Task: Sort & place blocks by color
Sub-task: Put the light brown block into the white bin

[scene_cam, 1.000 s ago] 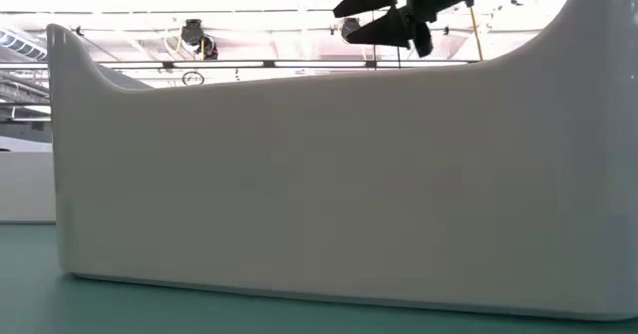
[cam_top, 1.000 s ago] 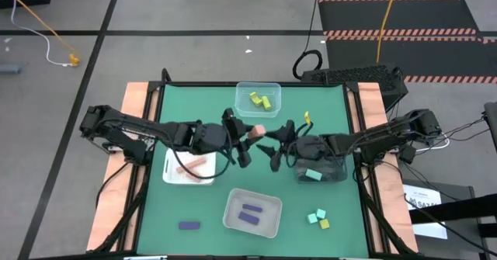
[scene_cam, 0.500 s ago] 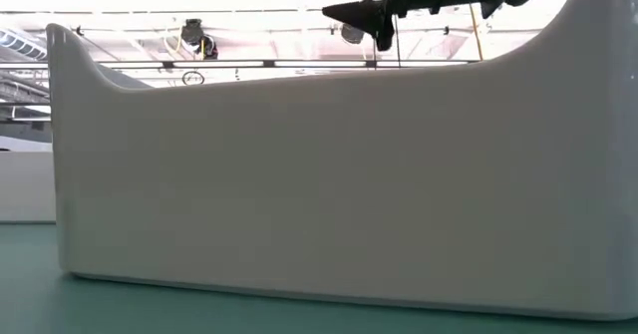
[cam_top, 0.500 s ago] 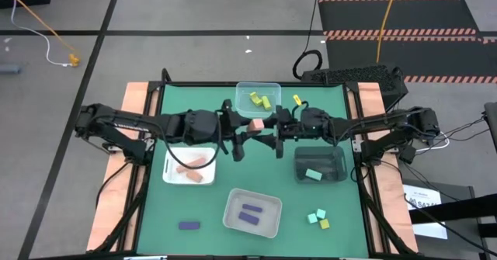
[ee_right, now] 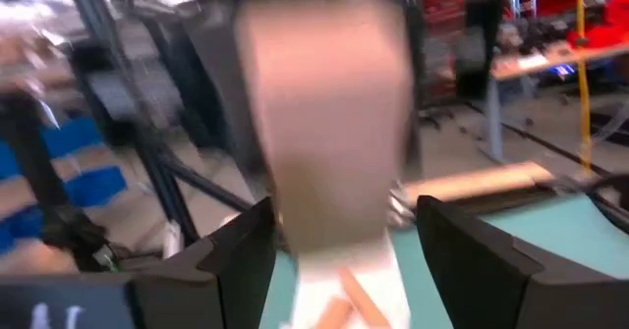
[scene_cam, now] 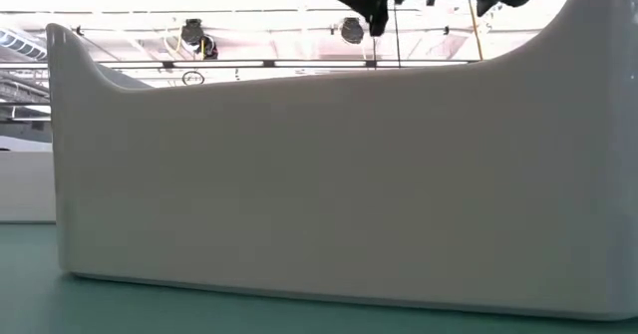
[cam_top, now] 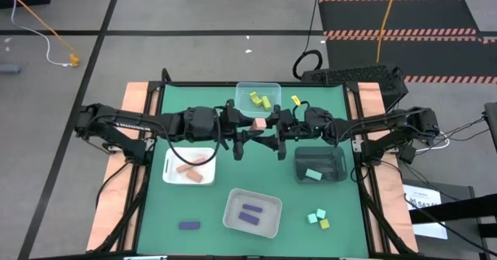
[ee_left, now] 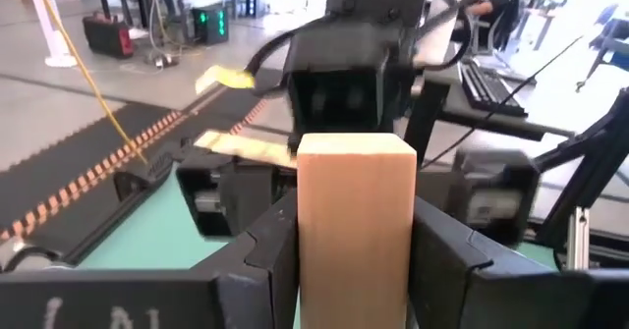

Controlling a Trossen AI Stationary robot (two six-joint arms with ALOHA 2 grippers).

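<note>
High view, both arms meet over the middle of the green bench, just in front of the clear tub that holds two yellow blocks. The left gripper has its jaws clamped on a salmon block, and in the left wrist view that block stands upright, pinched on both sides. The right gripper faces it, jaws spread wide with the same block sitting in the gap but not touching them in the right wrist view.

Taking the clear tub as the landmark: the white tray with two more salmon pieces is toward the left arm's side, the dark bin with a teal piece toward the right arm's. The nearer clear tray has two purple bars. One purple bar and a few teal and yellow cubes lie loose on the bench.
</note>
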